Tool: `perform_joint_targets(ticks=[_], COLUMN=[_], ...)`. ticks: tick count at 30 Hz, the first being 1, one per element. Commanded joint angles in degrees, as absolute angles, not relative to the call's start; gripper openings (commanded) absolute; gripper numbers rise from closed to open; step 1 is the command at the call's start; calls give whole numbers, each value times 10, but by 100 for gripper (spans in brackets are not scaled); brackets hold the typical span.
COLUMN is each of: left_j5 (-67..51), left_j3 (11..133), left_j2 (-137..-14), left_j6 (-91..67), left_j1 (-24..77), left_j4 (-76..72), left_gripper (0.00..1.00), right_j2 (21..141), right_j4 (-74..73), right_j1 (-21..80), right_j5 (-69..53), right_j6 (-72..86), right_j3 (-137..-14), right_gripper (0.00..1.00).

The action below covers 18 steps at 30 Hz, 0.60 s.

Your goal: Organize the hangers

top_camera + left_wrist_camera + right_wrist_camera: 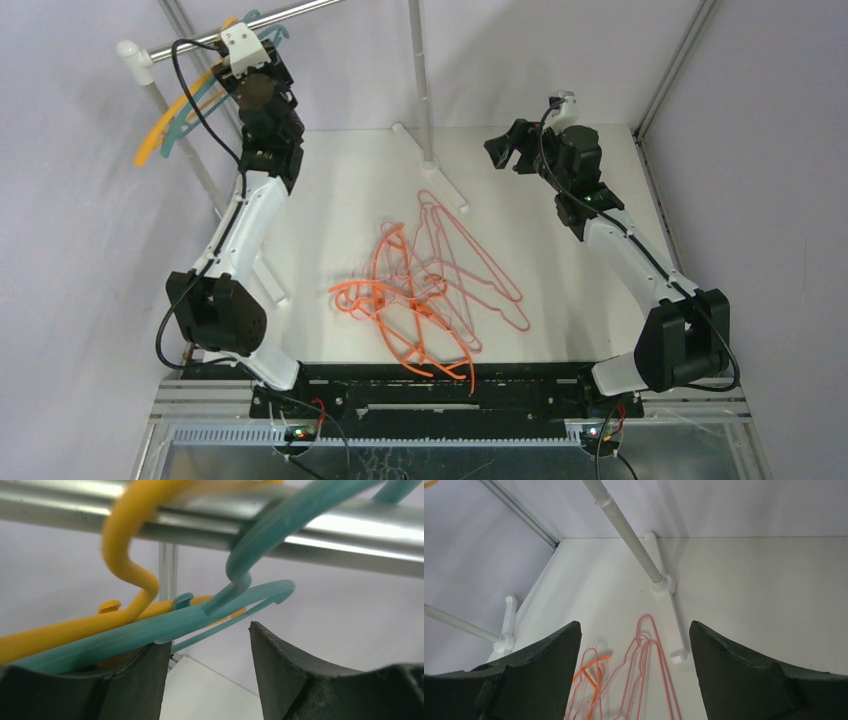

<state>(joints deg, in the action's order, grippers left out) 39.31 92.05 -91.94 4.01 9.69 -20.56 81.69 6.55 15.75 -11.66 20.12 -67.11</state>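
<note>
Hangers sit in 2 groups. On the silver rail point(290, 15) at the far left corner hang 2 of them: a yellow-orange hanger point(170, 115) and a teal hanger point(185, 125), both hooked over the bar and slanting down to the left. The left wrist view shows both hooks over the rail, the yellow-orange one point(125, 545) on the left and the teal one point(260, 535) just beside it on the right.

The left gripper point(240, 75) is raised right up to the rail. Its fingers point(280, 665) stand apart with a plain gap between them, and nothing is pinched there. The teal hanger's arm lies across the top of the finger on the left of that view; whether it touches I cannot tell.

The other hangers lie on the white table point(340, 170) near its middle, in a tangled heap: orange hangers point(400, 330) towards the near side, pink hangers point(470, 260) overlapping them and reaching towards the white post point(420, 80).

The right gripper point(505, 150) hovers above the far right part of the table, jaws wide and holding nothing, well apart from the heap.
</note>
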Motion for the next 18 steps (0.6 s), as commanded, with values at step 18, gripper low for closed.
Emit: perform_joint_targets(ticks=[18], left_j5=[497], left_j3=[779], left_j2=[-801], left_j6=[-37], left_j1=[24], left_j4=[-206], left_gripper=[64], right_j2=[760], right_j4=[62], right_j1=[186], right_j5=[-95], right_j6=[199], right_j3=[-650], right_gripper=[87])
